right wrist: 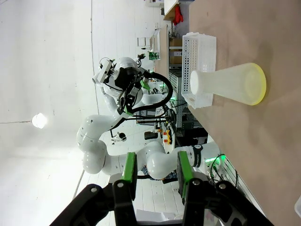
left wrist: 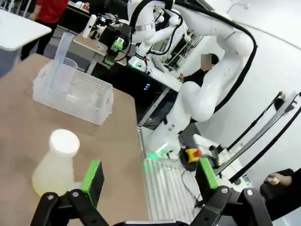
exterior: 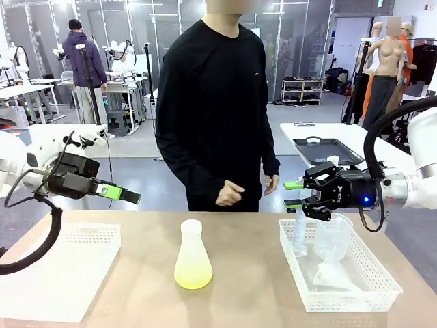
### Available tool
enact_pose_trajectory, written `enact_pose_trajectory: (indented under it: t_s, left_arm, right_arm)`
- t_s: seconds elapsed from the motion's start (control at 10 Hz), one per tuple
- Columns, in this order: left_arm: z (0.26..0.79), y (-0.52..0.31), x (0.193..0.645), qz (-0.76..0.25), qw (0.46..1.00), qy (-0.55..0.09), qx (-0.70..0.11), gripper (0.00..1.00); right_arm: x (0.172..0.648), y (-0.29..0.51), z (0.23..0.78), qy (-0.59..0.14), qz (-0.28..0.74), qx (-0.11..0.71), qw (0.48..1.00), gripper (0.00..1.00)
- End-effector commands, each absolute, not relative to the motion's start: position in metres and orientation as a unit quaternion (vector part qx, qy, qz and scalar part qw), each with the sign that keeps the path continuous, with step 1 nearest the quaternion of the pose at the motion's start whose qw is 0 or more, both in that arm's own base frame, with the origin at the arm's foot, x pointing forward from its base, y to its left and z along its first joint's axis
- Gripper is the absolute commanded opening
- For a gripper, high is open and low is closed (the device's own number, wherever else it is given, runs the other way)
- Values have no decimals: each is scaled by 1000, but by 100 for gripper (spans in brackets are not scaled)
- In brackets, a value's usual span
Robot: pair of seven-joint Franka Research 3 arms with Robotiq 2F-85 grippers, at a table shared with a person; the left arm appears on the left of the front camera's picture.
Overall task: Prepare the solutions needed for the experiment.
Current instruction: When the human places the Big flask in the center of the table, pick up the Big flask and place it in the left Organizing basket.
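A frosted conical flask (exterior: 192,249) stands upright at the table's middle, with the pale yellow-green solutions (exterior: 193,276) shallow in its base. My left gripper (exterior: 126,196) hovers open to the flask's upper left, nothing between its fingers. In the left wrist view the gripper (left wrist: 150,174) has its green pads (left wrist: 93,177) far apart, and the flask (left wrist: 55,165) sits low on the left. My right gripper (exterior: 299,195) hangs over the right basket's near-left corner. In the right wrist view that gripper (right wrist: 156,170) shows a bare gap between its fingers, and the flask (right wrist: 221,84) lies beyond with the solutions (right wrist: 256,84).
A white basket (exterior: 355,301) on the right holds a graduated cylinder (exterior: 300,232) and a clear beaker (exterior: 332,236). A second white basket (exterior: 68,236) sits at the left. A person in black (exterior: 212,116) stands at the far edge, hands low. Bare tabletop surrounds the flask.
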State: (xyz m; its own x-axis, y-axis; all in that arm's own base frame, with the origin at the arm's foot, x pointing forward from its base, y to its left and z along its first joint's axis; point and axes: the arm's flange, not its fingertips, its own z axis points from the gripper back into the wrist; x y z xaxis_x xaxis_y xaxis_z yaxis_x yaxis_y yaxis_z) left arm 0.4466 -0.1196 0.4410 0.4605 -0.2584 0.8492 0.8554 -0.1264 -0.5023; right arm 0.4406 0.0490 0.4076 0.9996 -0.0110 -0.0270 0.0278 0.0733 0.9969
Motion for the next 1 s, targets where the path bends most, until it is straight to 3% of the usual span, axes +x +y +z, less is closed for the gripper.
enact_pose_trajectory:
  t_s: [0.0,0.5,0.6,0.7,0.9]
  left_arm:
    - [442,-121,442,-441,616,-235,-609,100]
    - [437,-120,445,-447,616,-241,-603,100]
    - [441,-125,464,-504,591,-336,-533,100]
    - [445,-131,476,-537,535,-379,-532,100]
    - [447,-137,492,-581,480,-451,-479,100]
  right_arm:
    - [439,49,409,7,-11,680,733,45]
    - [439,49,409,7,-11,680,733,45]
    - [439,49,409,7,-11,680,733,45]
    - [439,49,409,7,-11,680,733,45]
    - [439,49,409,7,-11,680,733,45]
